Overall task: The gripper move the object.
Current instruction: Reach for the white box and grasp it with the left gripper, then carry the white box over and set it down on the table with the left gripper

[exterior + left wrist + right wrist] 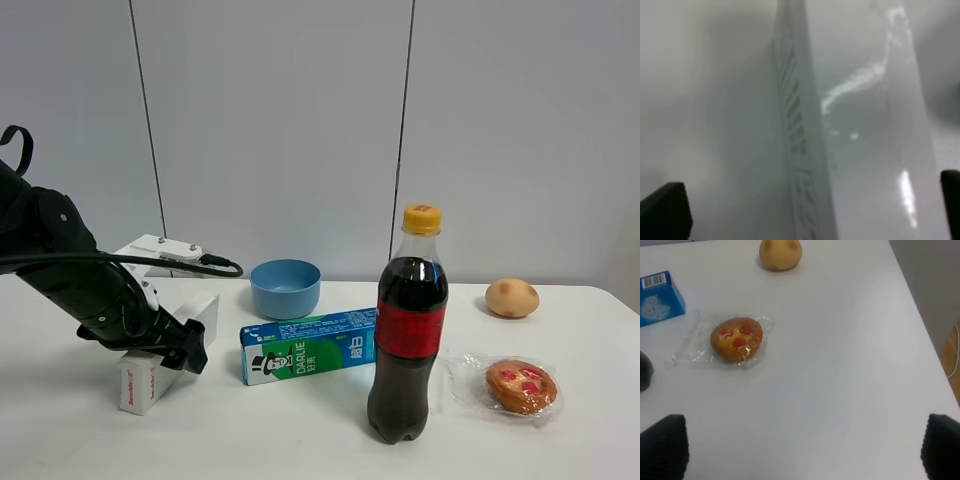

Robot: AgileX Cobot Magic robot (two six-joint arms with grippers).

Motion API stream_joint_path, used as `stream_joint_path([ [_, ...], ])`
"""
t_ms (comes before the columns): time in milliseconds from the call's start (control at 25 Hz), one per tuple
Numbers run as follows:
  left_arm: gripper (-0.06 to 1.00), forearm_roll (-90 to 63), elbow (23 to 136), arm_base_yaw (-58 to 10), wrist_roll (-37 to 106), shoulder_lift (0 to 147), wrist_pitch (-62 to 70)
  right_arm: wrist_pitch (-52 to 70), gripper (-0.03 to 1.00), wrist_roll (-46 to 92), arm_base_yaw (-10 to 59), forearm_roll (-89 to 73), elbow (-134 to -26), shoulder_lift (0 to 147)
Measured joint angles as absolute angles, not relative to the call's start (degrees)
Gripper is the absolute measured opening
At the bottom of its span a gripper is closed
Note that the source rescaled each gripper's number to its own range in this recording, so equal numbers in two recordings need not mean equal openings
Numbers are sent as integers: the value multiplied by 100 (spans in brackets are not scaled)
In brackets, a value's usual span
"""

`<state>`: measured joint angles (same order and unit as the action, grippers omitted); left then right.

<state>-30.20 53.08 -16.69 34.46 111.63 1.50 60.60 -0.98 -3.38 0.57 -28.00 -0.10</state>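
The long white box [150, 384] lies on the table at the left, its red-lettered end toward the front. My left gripper [186, 346], black on a black arm, is down over the box's middle. In the left wrist view the box [850, 150] runs from top to bottom of the frame, blurred and very close. The left gripper [807, 207] is open there, with one fingertip on each side of the box and a gap on at least one side. My right gripper [802, 445] is open and empty above bare table and is out of the exterior high view.
A green-and-blue DARLIE box [310, 346] lies right of the white box. A blue bowl [285, 287] stands behind it. A cola bottle [407, 330] stands at centre front. A wrapped pastry [520, 386] and a round bun [512, 297] lie at the right.
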Motion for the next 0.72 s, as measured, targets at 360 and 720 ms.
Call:
stream_joint_path([
  [360,13,-2988,5315,-1669,3446,11163,52,6060,100,-98,-338,57,-2800,-10],
  [720,0,-2980,5315,-1669,3452,11043,279,6060,100,-98,-338,57,-2800,-10],
])
